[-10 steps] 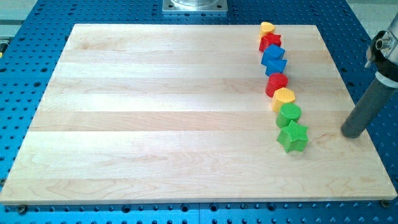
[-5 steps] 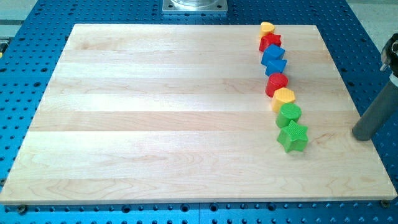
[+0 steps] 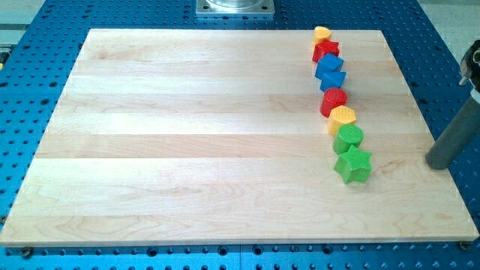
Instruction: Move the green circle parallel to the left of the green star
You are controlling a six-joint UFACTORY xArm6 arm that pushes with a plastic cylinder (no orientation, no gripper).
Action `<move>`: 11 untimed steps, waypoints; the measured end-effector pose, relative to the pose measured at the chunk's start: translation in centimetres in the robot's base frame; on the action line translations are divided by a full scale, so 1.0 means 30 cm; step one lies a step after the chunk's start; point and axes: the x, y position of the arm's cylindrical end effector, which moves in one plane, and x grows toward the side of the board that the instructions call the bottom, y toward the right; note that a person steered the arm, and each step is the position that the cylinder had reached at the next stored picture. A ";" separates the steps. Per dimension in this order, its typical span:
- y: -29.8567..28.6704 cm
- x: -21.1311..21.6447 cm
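My tip is resting at the board's right edge, touching no block.

There is no pincer on this rod, so it is holding nothing; the tip is sitting level with the green star, well apart from it toward the view's right. The green circle is touching the star's top side. Above it, 6 more blocks are running in a crooked line to the board's top-right corner: yellow block, red block, 2 blue blocks, red star, yellow block.
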 end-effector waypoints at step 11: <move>-0.527 -0.151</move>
